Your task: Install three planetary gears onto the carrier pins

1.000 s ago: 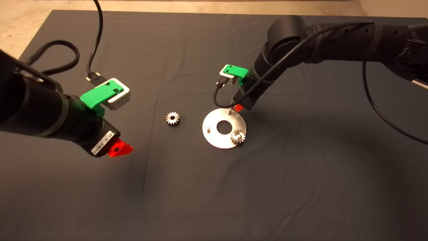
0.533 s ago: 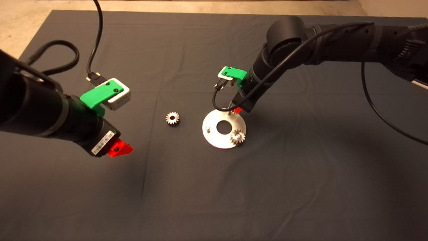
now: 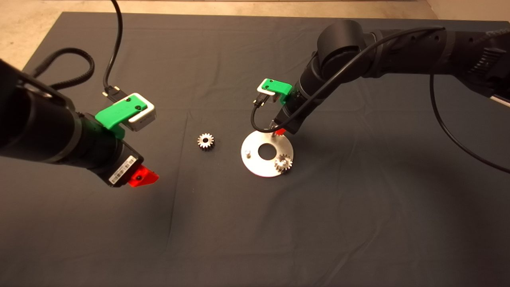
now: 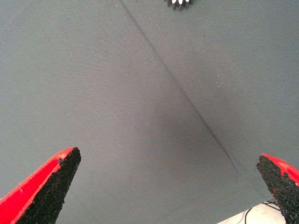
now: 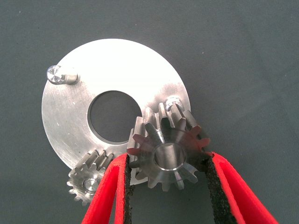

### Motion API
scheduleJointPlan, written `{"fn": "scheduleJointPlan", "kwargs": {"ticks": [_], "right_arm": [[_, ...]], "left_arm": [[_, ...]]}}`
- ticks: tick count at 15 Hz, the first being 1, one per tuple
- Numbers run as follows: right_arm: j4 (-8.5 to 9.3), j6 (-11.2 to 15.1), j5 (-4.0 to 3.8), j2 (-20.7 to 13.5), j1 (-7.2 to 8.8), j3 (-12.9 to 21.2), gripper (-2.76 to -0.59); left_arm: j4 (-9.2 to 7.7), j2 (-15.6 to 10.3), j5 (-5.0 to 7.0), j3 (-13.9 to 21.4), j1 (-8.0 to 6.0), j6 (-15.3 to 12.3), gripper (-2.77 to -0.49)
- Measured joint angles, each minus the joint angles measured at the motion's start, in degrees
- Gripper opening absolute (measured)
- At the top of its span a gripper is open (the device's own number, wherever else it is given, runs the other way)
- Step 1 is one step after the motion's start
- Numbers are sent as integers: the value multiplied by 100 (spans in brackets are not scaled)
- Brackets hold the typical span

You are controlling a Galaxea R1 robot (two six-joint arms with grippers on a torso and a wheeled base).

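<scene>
- In the head view we see a dark mat [image 3: 223, 223] covering the table, with a flat round silver disc [image 3: 255, 163] lying near its middle.
- One gear [image 3: 283, 163] sits on the pin at the disc's side toward the near right corner of the table; a bare pin [image 3: 247, 152] stands on the disc's side toward the left edge.
- A loose gear [image 3: 206, 141] lies flat on the mat just beside the disc, toward the left edge, apart from it.
- Our right gripper [image 3: 280, 131] reaches in from the right edge and hangs over the disc's far rim, at the far pin [image 3: 273, 134].
- Our left gripper [image 3: 144, 177] hovers above the mat toward the left edge, well apart from the disc.
- In the left wrist view we see two red fingers [image 4: 44, 191] spread wide apart over bare mat, with the teeth of the loose gear [image 4: 178, 3] just showing at the frame's edge.
- In the right wrist view our red fingers [image 5: 108, 191] are clamped on a held gear [image 5: 168, 156], one pad against each side of its teeth.
- The held gear hovers tilted just beside the far pin [image 5: 173, 101], its centre hole not over the pin's tip.
- The same view shows the mounted gear [image 5: 88, 179] on its pin and the bare pin [image 5: 57, 74] across the disc [image 5: 121, 65].
</scene>
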Motion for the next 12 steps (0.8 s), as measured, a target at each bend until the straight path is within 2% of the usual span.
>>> {"fn": "scheduleJointPlan", "kwargs": {"ticks": [6, 12], "right_arm": [[-2, -9, 12, 46, -17, -2, -248], [-6, -9, -4, 79, -155, -38, -248]], "left_arm": [[-3, 0, 0, 0, -38, 0, -49], [-2, 2, -2, 0, -38, 0, -49]]}}
